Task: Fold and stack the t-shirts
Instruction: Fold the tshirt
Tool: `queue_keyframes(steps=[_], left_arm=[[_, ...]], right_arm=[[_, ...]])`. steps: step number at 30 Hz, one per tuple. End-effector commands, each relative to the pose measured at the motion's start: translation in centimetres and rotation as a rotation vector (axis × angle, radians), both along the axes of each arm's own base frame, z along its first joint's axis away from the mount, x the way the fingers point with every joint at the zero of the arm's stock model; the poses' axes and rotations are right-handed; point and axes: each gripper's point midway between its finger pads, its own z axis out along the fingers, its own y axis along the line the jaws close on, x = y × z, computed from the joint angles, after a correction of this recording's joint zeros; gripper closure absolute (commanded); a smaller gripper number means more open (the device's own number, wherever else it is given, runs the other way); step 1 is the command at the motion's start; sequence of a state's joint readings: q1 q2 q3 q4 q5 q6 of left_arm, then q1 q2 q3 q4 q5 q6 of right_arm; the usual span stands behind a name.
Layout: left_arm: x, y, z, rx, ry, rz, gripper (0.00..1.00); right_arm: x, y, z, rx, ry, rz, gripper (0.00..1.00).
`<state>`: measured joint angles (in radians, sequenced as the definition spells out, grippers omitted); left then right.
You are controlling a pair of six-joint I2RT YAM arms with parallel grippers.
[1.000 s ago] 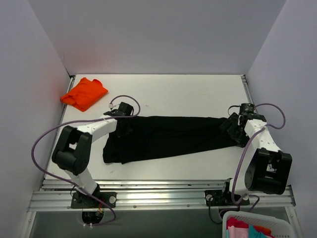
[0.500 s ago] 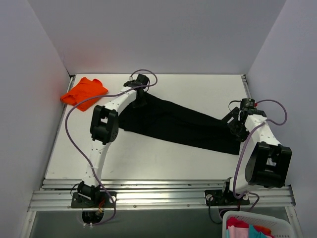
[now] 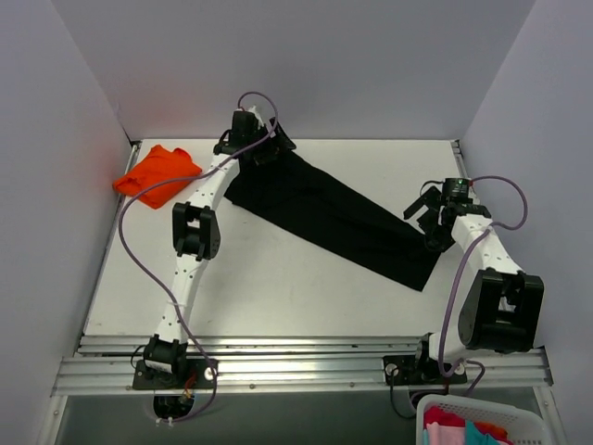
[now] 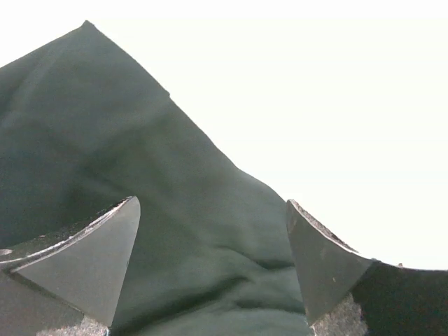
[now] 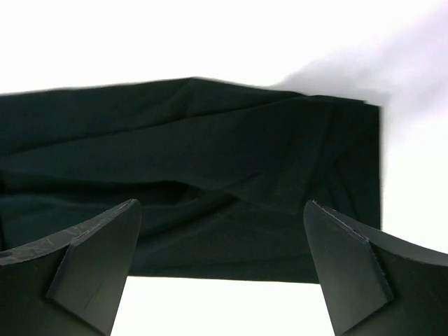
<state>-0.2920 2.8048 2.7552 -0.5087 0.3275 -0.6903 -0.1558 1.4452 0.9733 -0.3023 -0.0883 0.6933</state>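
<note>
Though left gripper (image 4: 210,201) and right gripper (image 5: 222,203) wide open and empty, black t-shirt (image 3: 324,213) now at a steeper slant.

Overhead view faces down; both wrist views (close) share the black shirt (image 3: 329,218).

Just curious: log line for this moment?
left gripper: open over black cloth t-shirt | right gripper: open | orange folded t-shirt: unstacked
</note>
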Motion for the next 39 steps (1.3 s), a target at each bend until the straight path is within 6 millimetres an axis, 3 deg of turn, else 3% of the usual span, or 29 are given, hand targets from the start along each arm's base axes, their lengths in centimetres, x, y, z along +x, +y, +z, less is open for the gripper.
queue_keyframes(steps=[1, 3, 4, 5, 6, 8, 9, 10, 11, 12, 14, 15, 16, 18, 19, 22, 24, 25, 26, 27, 28, 29, 31, 34, 39], left_arm=[[-2.1, -2.5, 21.3, -0.185, -0.436, -0.107, 0.06], [-3.3, -1.8, 24.7, -0.176, -0.486, -0.087, 0.06], [-4.8, -1.4, 27.3, -0.165, -0.511, -0.084, 0.06], [-5.2, -1.2, 27.6, -0.151, -0.503, -0.077, 0.06], [-6.9, -1.3, 28.5, -0.123, -0.483, -0.085, 0.06], [-8.4, -1.3, 28.4, -0.069, -0.445, -0.055, 0.06], [-10.8, -2.5, 27.3, -0.028, -0.386, -0.077, 0.06], [-11.8, -2.9, 26.5, 0.001, -0.358, -0.059, 0.06], [-13.2, -4.0, 22.0, 0.049, -0.258, -0.079, 0.05], [-16.7, -6.6, 22.5, 0.031, -0.239, -0.117, 0.00], [-20.3, -9.0, 19.1, 0.042, -0.147, -0.127, 0.09], [-22.8, -10.0, 16.0, 0.038, -0.057, -0.117, 0.11], [-26.4, -12.9, 14.7, 0.036, -0.023, -0.163, 0.14], [-29.8, -14.7, 11.4, 0.027, 0.065, -0.126, 0.18], [-32.7, -16.8, 10.6, 0.025, 0.089, -0.159, 0.22], [-36.0, -19.7, 7.8, 0.031, 0.173, -0.157, 0.23], [-36.7, -21.0, 5.7, 0.039, 0.225, -0.153, 0.24], [-37.2, -22.2, 6.5, 0.024, 0.219, -0.169, 0.24], [-37.4, -22.6, 5.0, 0.053, 0.245, -0.167, 0.24], [-37.5, -23.1, 5.0, 0.058, 0.244, -0.168, 0.24], [-37.4, -24.2, 6.3, 0.038, 0.232, -0.175, 0.24], [-37.8, -24.6, 4.9, 0.062, 0.262, -0.175, 0.24], [-38.3, -25.5, 4.2, 0.069, 0.300, -0.174, 0.24], [-38.8, -26.1, 3.5, 0.070, 0.347, -0.141, 0.21], [-40.4, -25.6, 0.5, 0.063, 0.494, -0.019, 0.13]], right_arm=[[1.1, 1.1, 2.6, -0.008, -0.082, 0.057, 0.03], [1.1, 1.5, 3.6, -0.014, -0.109, 0.072, 0.03], [1.3, 1.8, 4.2, -0.018, -0.124, 0.084, 0.03], [1.3, 2.3, 4.5, -0.021, -0.133, 0.097, 0.03], [1.3, 2.7, 5.2, -0.022, -0.151, 0.105, 0.03], [1.4, 3.3, 6.2, -0.019, -0.183, 0.116, 0.02], [1.4, 3.5, 6.6, -0.018, -0.194, 0.118, 0.03], [1.5, 3.7, 7.2, -0.013, -0.211, 0.114, 0.02], [1.6, 4.0, 7.9, -0.013, -0.228, 0.116, 0.02], [1.6, 4.0, 8.4, -0.017, -0.237, 0.114, 0.02], [2.1, 3.9, 10.1, -0.039, -0.269, 0.108, 0.02], [2.2, 3.8, 10.8, -0.049, -0.280, 0.105, 0.02], [2.3, 3.6, 11.3, -0.060, -0.285, 0.101, 0.02], [2.5, 3.1, 12.8, -0.084, -0.295, 0.082, 0.02], [2.6, 2.9, 13.3, -0.091, -0.296, 0.074, 0.02], [2.6, 1.8, 15.0, -0.137, -0.307, 0.029, 0.02], [2.3, 1.3, 16.1, -0.153, -0.321, 0.004, 0.02], [2.1, 1.3, 16.5, -0.155, -0.326, 0.001, 0.02], [2.0, 1.2, 16.8, -0.156, -0.329, -0.003, 0.02], [1.8, 1.2, 17.2, -0.154, -0.333, -0.002, 0.02], [1.4, 1.2, 17.3, -0.153, -0.331, -0.003, 0.02], [1.2, 1.2, 17.4, -0.156, -0.330, -0.005, 0.02], [0.4, 0.8, 17.4, -0.164, -0.323, -0.016, 0.02], [-0.3, 0.7, 17.5, -0.169, -0.319, -0.021, 0.02], [-1.1, 0.1, 17.9, -0.182, -0.315, -0.040, 0.02]])
